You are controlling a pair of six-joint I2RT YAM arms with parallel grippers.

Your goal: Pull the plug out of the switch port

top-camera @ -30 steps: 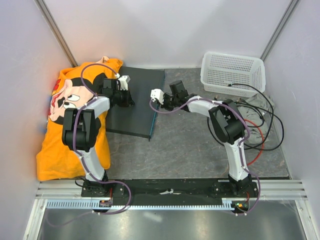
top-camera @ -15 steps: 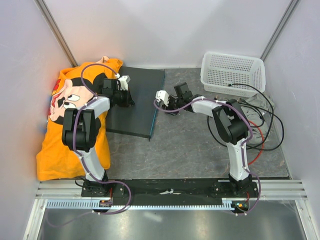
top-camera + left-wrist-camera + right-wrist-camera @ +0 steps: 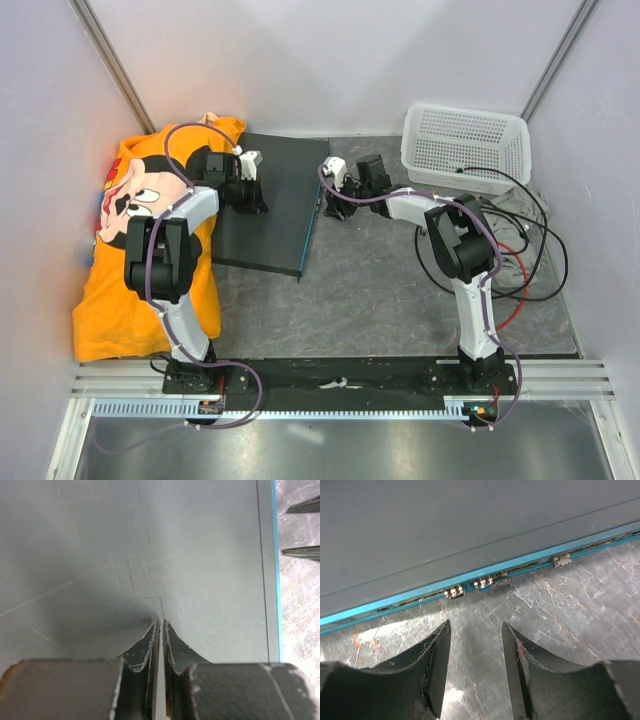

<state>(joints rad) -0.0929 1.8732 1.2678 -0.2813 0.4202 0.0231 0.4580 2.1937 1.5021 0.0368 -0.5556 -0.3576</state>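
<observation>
The switch lies flat at the back left, dark top up, with its teal front face turned to the right. My left gripper rests shut on the switch top, its fingertips almost touching each other. My right gripper hovers low over the mat just right of the front face, near the middle of its length. In the right wrist view it stands open with only bare mat between the fingers, aimed at small metal sockets. I cannot make out the plug in any view.
A white mesh basket stands at the back right, with loose black and red cables in front of it. An orange cartoon cloth lies under the switch's left side. Side walls close in on both sides.
My right gripper has moved right and toward the back along the switch's front face, and its jaws have gone from shut to open. The left gripper has stayed put.
</observation>
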